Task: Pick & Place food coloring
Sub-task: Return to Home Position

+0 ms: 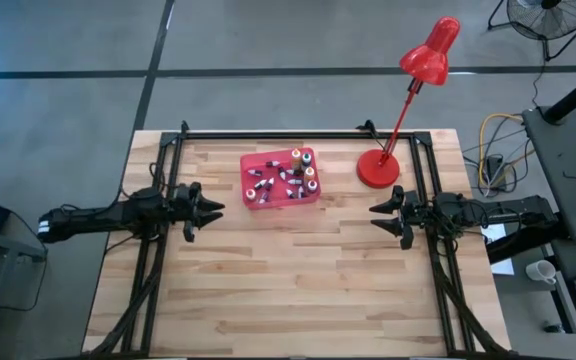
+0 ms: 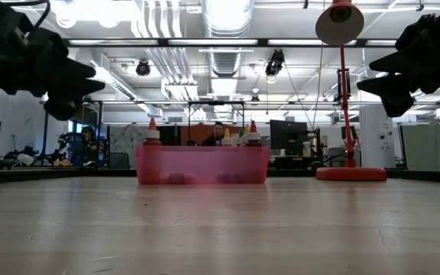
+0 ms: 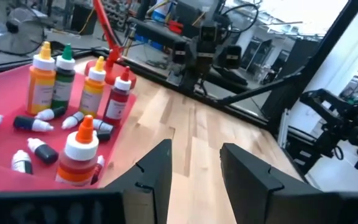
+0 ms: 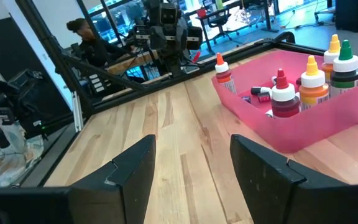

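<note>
Wooden bench (image 1: 298, 290); food coloring (image 1: 290, 180) in red tray (image 1: 256, 160) at 12. We see left end effector (image 1: 208, 212) at 9, right end effector (image 1: 380, 215) at 3, both apart, empty. We'd retract level, avoiding tray.

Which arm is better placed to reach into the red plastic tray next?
Probably the left. The left gripper, open, sits nearer the shallow red plastic tray of food coloring bottles; the right gripper waits farther off near the red desk lamp.
</note>
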Tool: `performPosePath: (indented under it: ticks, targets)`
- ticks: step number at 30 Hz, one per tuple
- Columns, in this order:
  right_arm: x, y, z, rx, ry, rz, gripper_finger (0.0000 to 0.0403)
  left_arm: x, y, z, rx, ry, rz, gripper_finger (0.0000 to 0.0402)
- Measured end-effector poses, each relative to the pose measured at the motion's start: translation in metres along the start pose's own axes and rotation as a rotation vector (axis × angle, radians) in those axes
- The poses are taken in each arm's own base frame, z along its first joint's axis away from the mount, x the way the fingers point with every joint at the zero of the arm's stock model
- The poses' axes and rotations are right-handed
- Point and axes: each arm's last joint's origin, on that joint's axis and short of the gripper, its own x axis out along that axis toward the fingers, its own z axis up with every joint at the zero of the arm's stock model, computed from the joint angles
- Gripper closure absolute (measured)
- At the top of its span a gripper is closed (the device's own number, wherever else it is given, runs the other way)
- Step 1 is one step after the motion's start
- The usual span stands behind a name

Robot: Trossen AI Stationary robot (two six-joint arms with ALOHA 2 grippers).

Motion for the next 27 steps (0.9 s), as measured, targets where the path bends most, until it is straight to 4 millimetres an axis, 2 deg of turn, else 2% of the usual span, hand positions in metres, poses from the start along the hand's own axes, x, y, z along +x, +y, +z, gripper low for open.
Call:
performPosePath:
  ticks: [27]
  targets:
    - [0.0, 0.0, 0.0001, 0.0, 0.0, 0.0, 0.0202, 0.0013, 0.001, -0.0017, -0.001, 0.011, 0.011, 0.0291]
